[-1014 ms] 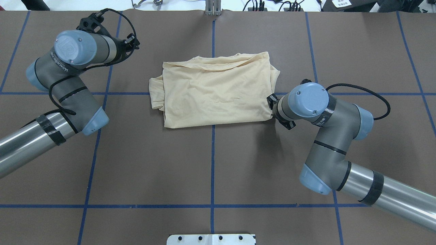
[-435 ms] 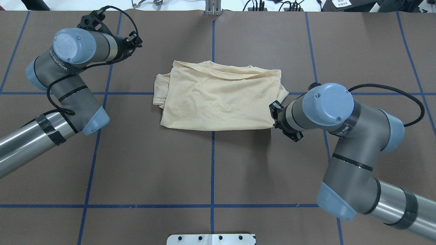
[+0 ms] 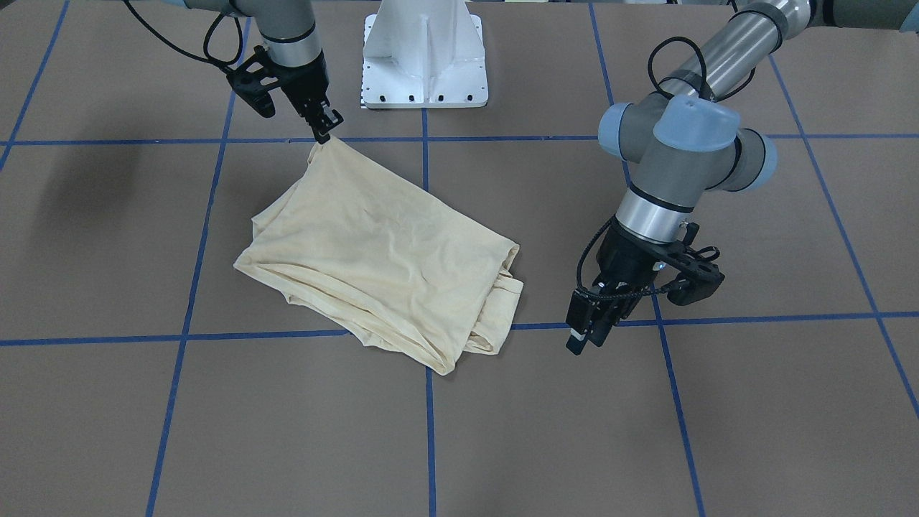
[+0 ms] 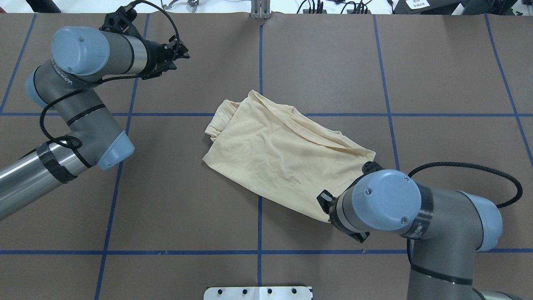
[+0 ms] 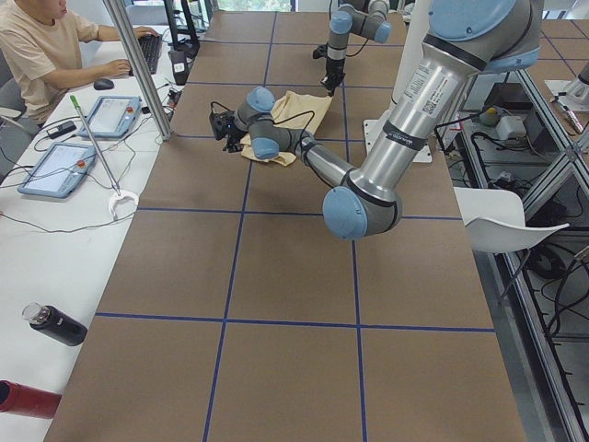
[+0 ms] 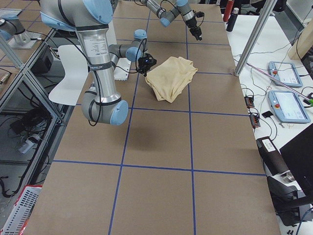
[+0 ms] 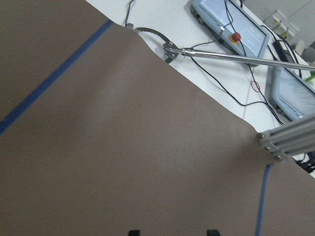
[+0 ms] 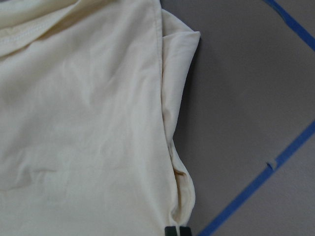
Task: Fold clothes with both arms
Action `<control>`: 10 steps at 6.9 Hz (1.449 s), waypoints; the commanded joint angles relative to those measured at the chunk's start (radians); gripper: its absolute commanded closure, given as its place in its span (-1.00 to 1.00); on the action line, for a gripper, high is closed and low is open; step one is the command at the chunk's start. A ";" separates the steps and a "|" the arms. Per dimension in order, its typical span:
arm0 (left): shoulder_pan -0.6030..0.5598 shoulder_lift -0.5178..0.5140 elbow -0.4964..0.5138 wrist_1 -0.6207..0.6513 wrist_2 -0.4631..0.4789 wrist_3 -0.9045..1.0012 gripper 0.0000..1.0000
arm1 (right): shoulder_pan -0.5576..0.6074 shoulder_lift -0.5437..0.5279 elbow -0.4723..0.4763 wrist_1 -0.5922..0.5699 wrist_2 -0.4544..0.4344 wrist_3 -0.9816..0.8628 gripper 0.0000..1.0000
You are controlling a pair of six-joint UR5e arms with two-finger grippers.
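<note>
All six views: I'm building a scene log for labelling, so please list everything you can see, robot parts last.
T-shirt: one, cream-yellow, folded, mid-table, askew to the tape lines.
Table cover: one, brown with blue tape grid.
Pedestal base: one, white, robot's table edge.
Touch panels: two, grey-blue, side bench.
Bottles: two, black and red, bench end.
Person: one, beige top, seated at the bench.
Chair: one, white, off the table by the robot.
Arms: two, silver-grey with light blue caps, either side of the T-shirt.
Left gripper: one, black, open, over bare cover.
Right gripper: one, black, shut on a T-shirt corner.
</note>
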 commanded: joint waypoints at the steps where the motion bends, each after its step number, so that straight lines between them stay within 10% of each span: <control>1: 0.058 0.025 -0.086 0.014 -0.085 -0.012 -0.29 | -0.112 -0.003 0.018 -0.022 -0.004 0.007 0.39; 2: 0.102 0.040 -0.118 0.060 -0.077 -0.015 -0.87 | -0.135 -0.007 0.020 -0.022 -0.033 0.008 -0.99; 5: 0.276 0.047 -0.234 0.397 0.061 -0.015 -0.78 | -0.028 0.020 0.072 -0.022 -0.026 -0.004 -1.00; 10: 0.371 0.049 -0.189 0.429 0.158 -0.003 -0.35 | 0.138 0.086 -0.006 -0.001 -0.026 -0.136 -1.00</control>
